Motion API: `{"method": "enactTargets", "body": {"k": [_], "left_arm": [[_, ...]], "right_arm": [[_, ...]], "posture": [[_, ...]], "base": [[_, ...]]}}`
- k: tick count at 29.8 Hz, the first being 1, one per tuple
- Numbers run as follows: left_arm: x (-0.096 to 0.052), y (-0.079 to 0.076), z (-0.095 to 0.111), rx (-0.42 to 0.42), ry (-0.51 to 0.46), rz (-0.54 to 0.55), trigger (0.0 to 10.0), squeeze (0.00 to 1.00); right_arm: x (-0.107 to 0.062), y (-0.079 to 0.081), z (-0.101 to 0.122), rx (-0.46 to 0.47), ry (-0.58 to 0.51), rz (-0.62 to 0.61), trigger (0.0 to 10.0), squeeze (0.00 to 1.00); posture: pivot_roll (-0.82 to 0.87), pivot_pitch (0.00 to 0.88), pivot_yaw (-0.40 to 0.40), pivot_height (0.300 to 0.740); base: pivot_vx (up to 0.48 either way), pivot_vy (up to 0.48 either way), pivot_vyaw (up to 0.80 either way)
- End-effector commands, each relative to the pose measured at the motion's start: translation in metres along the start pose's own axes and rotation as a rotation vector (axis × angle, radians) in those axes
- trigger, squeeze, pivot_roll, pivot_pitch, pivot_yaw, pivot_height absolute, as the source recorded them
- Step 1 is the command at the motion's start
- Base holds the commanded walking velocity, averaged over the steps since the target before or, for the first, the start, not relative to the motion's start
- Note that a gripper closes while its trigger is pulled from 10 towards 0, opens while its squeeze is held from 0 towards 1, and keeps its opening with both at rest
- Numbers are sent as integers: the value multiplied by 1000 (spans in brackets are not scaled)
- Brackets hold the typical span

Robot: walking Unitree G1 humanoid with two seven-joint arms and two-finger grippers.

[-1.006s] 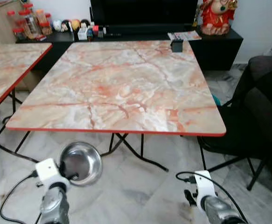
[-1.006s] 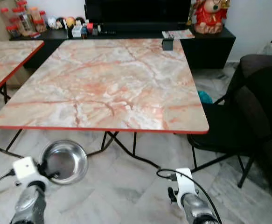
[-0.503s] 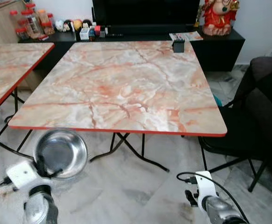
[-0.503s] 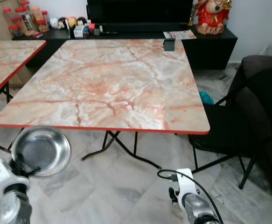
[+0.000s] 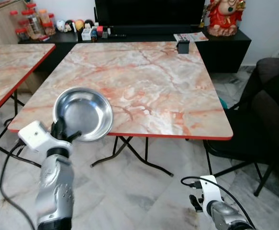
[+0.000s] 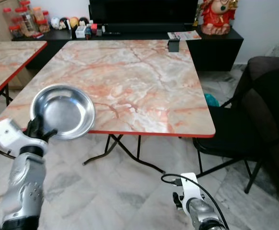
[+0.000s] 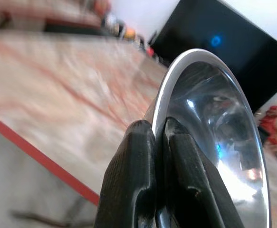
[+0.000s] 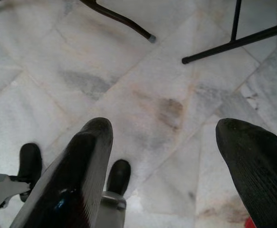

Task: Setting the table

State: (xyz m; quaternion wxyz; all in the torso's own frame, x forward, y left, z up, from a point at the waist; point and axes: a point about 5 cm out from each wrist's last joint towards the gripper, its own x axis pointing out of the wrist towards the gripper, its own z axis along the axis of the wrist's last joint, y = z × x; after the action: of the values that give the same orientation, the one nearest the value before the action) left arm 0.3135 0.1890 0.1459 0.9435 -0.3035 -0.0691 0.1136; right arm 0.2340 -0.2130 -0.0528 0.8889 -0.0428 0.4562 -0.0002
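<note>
From the head camera, the left gripper [image 5: 66, 135] was raised at the near left corner of a square folding table [image 5: 144, 91] with a glossy pink-and-grey marble-patterned top and a thin red edge, its two black fingers pinched together on the near rim of a round, shallow stainless-steel bowl [image 5: 83, 114]. The polished bowl was tilted with its hollow toward the camera, over the table's near edge, held clear of the top. A second table [image 5: 7, 72] of the same pattern stood to the left, a small black box [image 5: 182, 46] sat at the far edge of the main table, and a dark chair [image 5: 259, 124] stood to its right on the pale marble-tile floor [image 5: 144, 191]. A red figurine [image 5: 222, 17] and red-lidded jars [image 5: 29, 21] rested on a low black cabinet behind. In the left wrist view, the ribbed black fingers [image 7: 138, 185] clamped the bowl's thin bright rim, one pad on each side, with the table's surface blurred beyond. In the right wrist view, the right gripper [image 8: 176, 156] hung low over the veined grey-white floor tiles, its textured fingers spread wide apart and holding nothing, near black metal chair legs [image 8: 238, 40].
</note>
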Motion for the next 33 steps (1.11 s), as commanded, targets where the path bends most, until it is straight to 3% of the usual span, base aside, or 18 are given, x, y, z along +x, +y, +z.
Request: {"method": "enactTargets", "body": {"k": [1, 5, 8, 13, 19, 21, 33], "left_arm": [[9, -9, -3, -26, 26, -18, 10000, 0], [28, -30, -9, -104, 76, -38, 10000, 0], [37, -37, -11, -101, 93, -42, 10000, 0], [48, -36, -21, -33, 195, -1, 10000, 0], [54, -31, -19, -2, 211, 6, 10000, 0], [57, -28, -17, -90, 223, 38, 10000, 0], [62, -28, -16, -181, 255, 34, 10000, 0]], "right_arm": [[0, 2, 5, 2, -13, 2, 10000, 0], [1, 2, 6, 6, -15, 1, 10000, 0], [1, 2, 6, 10, -17, 0, 10000, 0], [0, 2, 6, 10, -16, 0, 10000, 0], [0, 2, 5, 12, -16, 0, 10000, 0], [0, 2, 5, 11, -15, 1, 10000, 0], [0, 2, 4, 60, -49, -6, 10000, 0]], "posture": [[-15, 28, 19, 740], [-19, 32, 18, 740], [-27, 35, 21, 740], [-28, 32, 22, 740], [-37, 16, 28, 740], [-37, 16, 28, 740], [-42, 0, 32, 740]], "base": [[0, 0, 0], [0, 0, 0], [0, 0, 0], [0, 0, 0], [0, 0, 0], [274, 0, 0], [276, 0, 0]]}}
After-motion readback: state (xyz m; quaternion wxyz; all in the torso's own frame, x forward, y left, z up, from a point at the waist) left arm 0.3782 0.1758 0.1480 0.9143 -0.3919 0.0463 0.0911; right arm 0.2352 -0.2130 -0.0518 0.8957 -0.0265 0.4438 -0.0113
